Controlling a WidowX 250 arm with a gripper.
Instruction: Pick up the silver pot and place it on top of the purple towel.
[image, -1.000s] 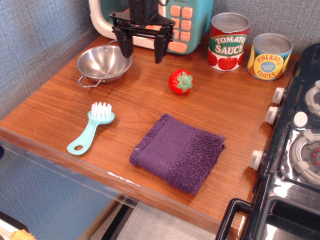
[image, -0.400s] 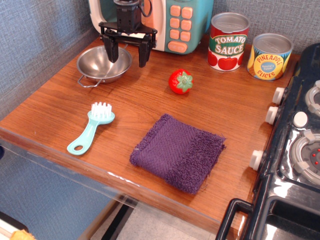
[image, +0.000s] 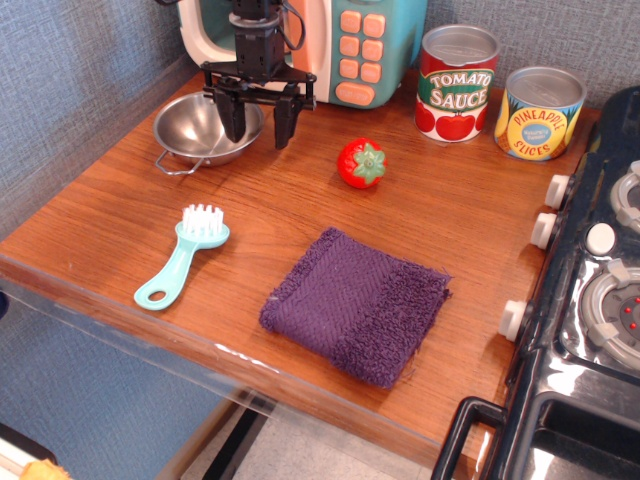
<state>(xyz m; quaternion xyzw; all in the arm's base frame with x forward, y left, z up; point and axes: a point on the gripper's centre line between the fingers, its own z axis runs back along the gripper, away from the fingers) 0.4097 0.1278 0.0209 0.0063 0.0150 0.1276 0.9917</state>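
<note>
A black gripper (image: 258, 121) hangs over the right rim of the pot (image: 207, 128) in the upper left of the frame, its two fingers spread apart: the left one dips inside the bowl near the rim, the right one stands just outside it above the wood, and nothing is clamped between them. The pot, a shallow shiny steel bowl with a thin wire loop handle showing at its lower left edge, sits upright on the counter (image: 130, 210) close to the gray wall. Directly behind the gripper, at the top of the frame, stands a teal and cream toy microwave (image: 375, 45) with orange buttons. Right of the pot, well apart from it, a red strawberry (image: 361, 163) with a green cap lies on the wood. Further right, along the back wall, a tomato sauce can (image: 457, 83) and a pineapple slices can (image: 538, 112) stand side by side. In the lower middle of the frame the towel (image: 355, 304), dark purple and folded flat, lies bare near the counter's front edge. To its left lies a teal brush (image: 184, 255) with white bristles. A black toy stove (image: 590, 300) with white knobs fills the right edge.
</note>
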